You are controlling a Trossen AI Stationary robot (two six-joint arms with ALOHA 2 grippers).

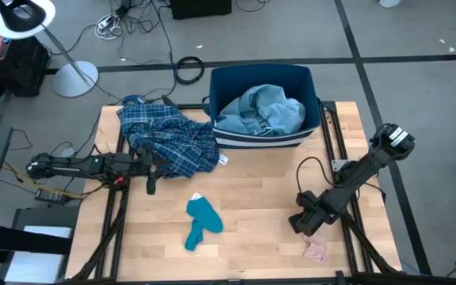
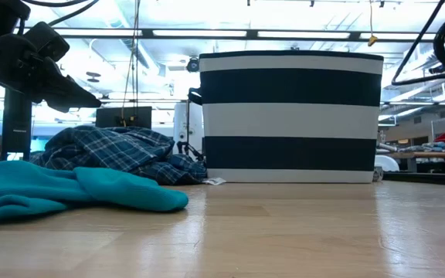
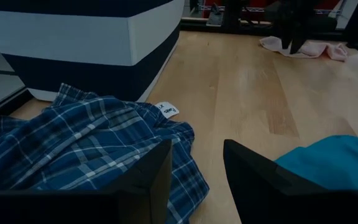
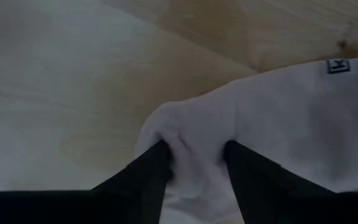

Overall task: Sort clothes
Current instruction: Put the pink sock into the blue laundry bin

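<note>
1. Pale pink garment (image 1: 317, 250) lies on the wooden table (image 1: 260, 198) at its near right corner; the right gripper (image 4: 194, 155) is down on it, fingers closing on a fold of the cloth.
2. Left gripper (image 3: 194, 168) hovers with jaws apart at the plaid shirt (image 1: 169, 138), which lies beside the striped bin (image 1: 248, 140).
3. Denim piece (image 1: 261, 111) sits inside the bin.
4. Teal sock (image 1: 201, 222) lies mid-table, apart from both grippers.
</note>
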